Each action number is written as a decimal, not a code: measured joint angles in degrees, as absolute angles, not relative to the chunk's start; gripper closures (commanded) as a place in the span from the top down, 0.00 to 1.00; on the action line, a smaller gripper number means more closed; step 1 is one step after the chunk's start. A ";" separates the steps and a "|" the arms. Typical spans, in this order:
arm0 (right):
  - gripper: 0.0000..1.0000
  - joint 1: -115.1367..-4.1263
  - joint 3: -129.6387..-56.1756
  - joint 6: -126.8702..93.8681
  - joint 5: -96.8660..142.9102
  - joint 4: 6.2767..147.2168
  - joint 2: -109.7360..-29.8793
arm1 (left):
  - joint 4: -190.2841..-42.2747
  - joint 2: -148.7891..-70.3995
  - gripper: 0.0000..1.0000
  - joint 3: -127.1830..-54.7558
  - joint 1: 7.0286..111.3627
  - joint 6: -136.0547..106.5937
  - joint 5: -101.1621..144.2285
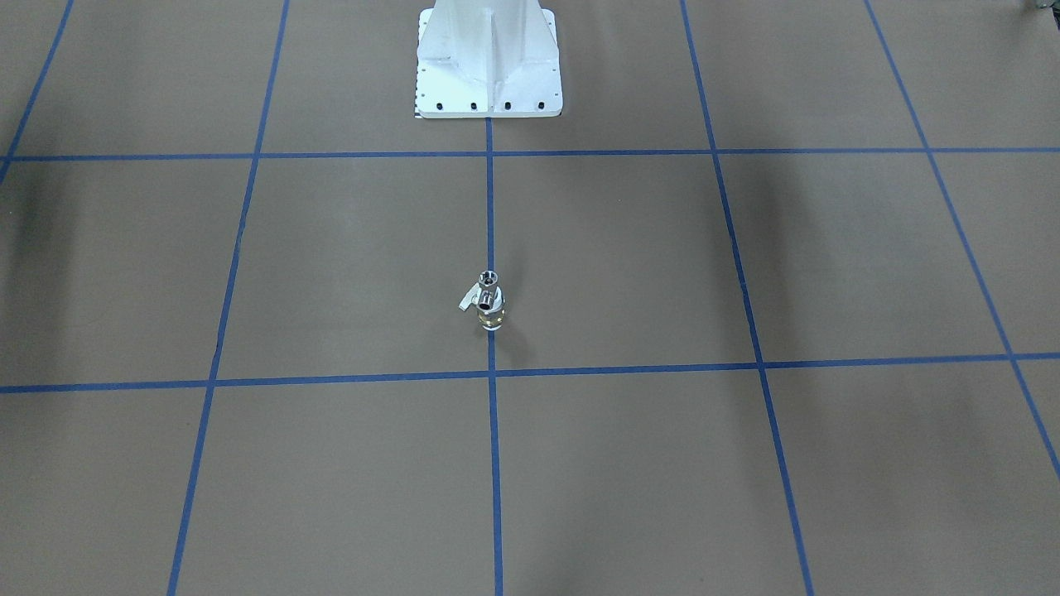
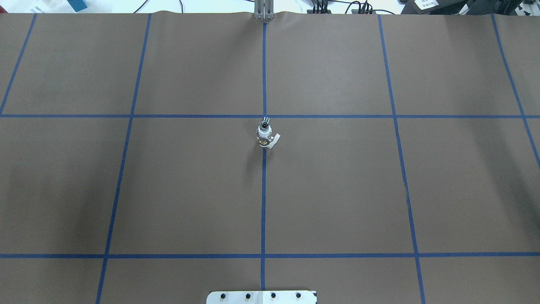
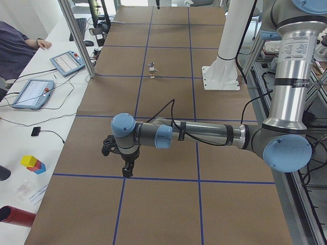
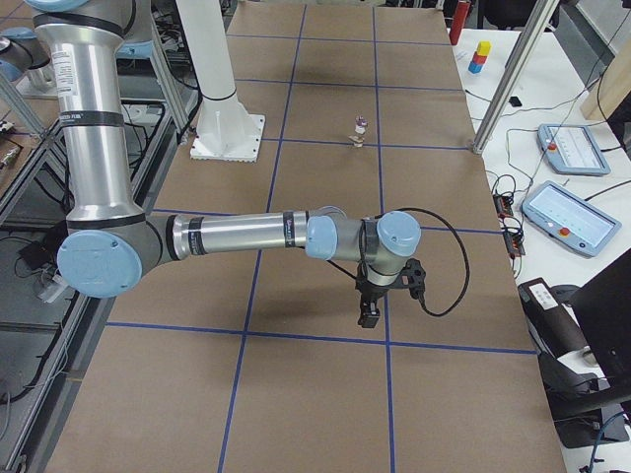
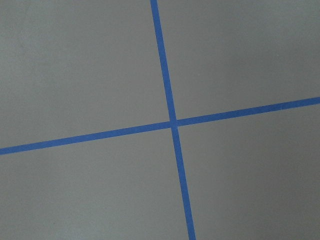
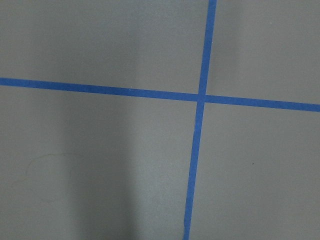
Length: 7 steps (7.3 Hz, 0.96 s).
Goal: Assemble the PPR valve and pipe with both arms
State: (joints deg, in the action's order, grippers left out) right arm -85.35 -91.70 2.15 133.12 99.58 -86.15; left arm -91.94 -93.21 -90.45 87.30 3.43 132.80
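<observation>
The PPR valve [image 1: 491, 314] stands upright near the table's middle on a blue tape line, with its brass body and white side lever [image 1: 469, 299] showing. The silver pipe [image 1: 489, 279] sits on top of it, open mouth up, and the two look like one stack. The stack also shows in the overhead view [image 2: 264, 134] and in both side views [image 3: 152, 70] [image 4: 361, 129]. My left gripper [image 3: 126, 167] and my right gripper [image 4: 369, 315] hang low over the table's ends, far from the stack. I cannot tell whether they are open or shut. The wrist views show only taped table.
The white bolted pedestal [image 1: 489, 74] stands at the robot's side of the table. Blue tape lines [image 2: 263, 190] form a grid on the brown surface. Tablets [image 3: 67, 62] [image 4: 567, 148], cables and an aluminium post [image 3: 76, 38] stand along the operators' side.
</observation>
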 measured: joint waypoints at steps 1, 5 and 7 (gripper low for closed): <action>0.99 -86.77 -91.63 2.22 133.24 99.58 -86.91 | -91.93 -93.24 1.00 -90.42 87.33 3.43 132.80; 0.99 -91.52 -91.94 2.37 134.75 99.56 -88.82 | -91.93 -93.25 1.00 -90.44 87.44 3.43 132.80; 0.99 -91.72 -92.53 2.28 135.44 99.08 -88.48 | -91.93 -93.24 1.00 -90.43 87.45 3.43 132.80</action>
